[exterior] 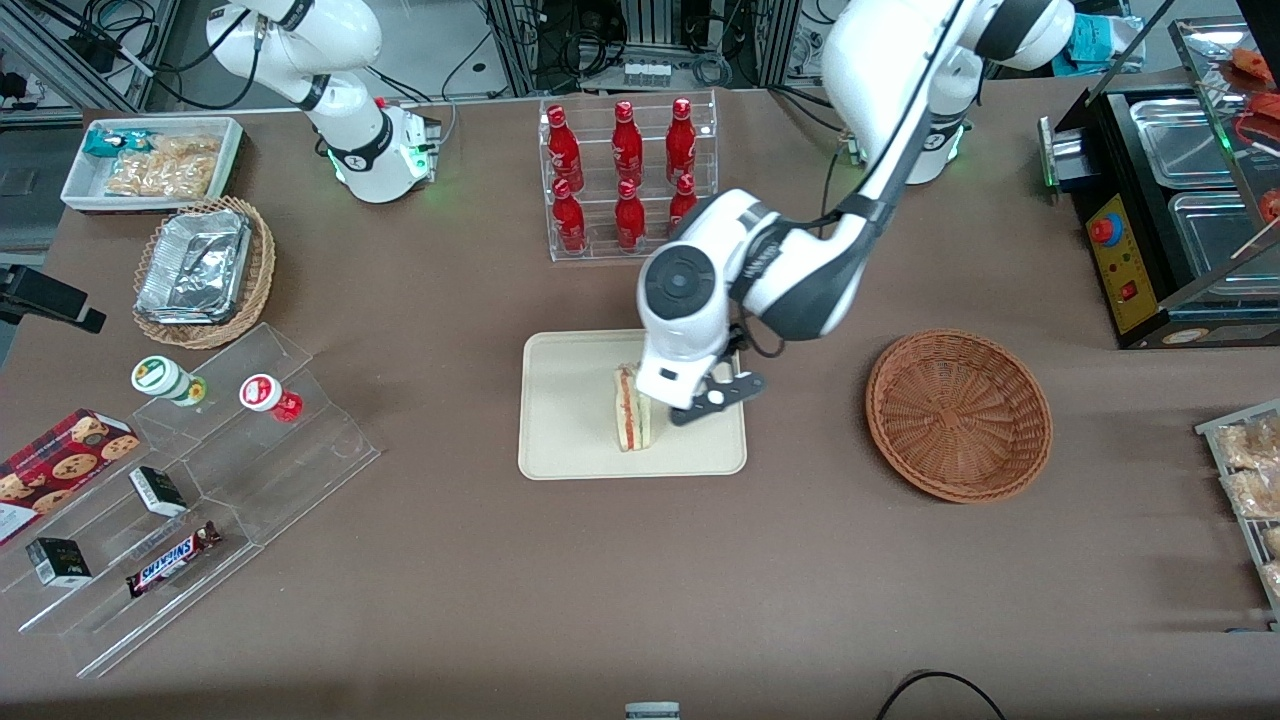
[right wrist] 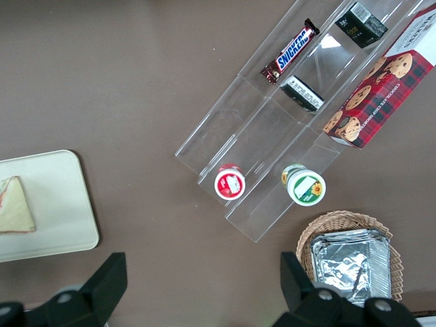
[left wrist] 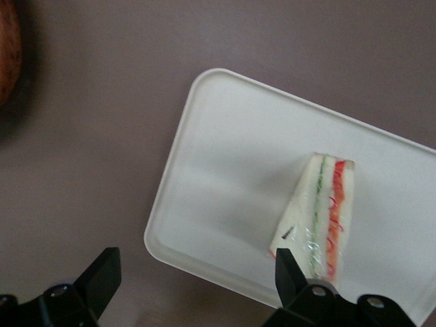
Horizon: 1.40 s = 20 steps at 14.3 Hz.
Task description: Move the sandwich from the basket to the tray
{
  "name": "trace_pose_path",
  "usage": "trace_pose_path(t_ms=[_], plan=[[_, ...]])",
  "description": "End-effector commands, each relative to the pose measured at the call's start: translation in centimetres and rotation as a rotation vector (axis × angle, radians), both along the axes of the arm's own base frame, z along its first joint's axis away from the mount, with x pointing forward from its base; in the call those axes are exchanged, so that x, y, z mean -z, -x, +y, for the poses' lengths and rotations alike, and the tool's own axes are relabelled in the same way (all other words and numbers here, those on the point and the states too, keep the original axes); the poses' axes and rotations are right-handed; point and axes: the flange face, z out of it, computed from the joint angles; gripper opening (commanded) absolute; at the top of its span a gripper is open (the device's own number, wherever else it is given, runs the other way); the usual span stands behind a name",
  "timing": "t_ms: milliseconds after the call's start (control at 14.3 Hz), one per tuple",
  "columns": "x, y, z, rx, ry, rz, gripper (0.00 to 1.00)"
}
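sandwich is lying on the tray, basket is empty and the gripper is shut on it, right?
Not quite: the gripper is open above the tray, as the left wrist view shows. The sandwich does lie on the tray, and the basket is empty.

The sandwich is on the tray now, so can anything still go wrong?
Maybe. The sandwich stands on its narrow side on the tray, so a small bump might tip it over. The open pincer hangs well above the tray, clear of the sandwich; moving sideways at this height shouldn't knock it. The tray lies loose on the table, so a nudge might slide it. The basket is empty, nothing to worry about there.
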Motion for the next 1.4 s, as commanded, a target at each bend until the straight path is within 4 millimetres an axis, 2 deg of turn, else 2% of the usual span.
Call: trace_pose_path(t_ms=[0,140,420,560,630,910,980,1330], plan=[[-1.2,0.1,6.4,0.004,-0.022,0.031,1.0],[-2.7,-0.1,11.7,0.059,0.0,0.058,1.0],[-5.1,1.9,20.2,0.149,0.025,0.089,1.0],[-6.0,2.5,22.8,0.182,0.035,0.095,1.0],[-6.8,2.5,24.4,0.185,0.042,0.088,1.0],[-10.4,3.5,28.4,0.219,0.055,0.118,1.0],[-11.2,3.4,30.3,0.22,0.063,0.135,1.0],[-16.1,3.1,36.0,0.33,0.109,0.138,1.0]])
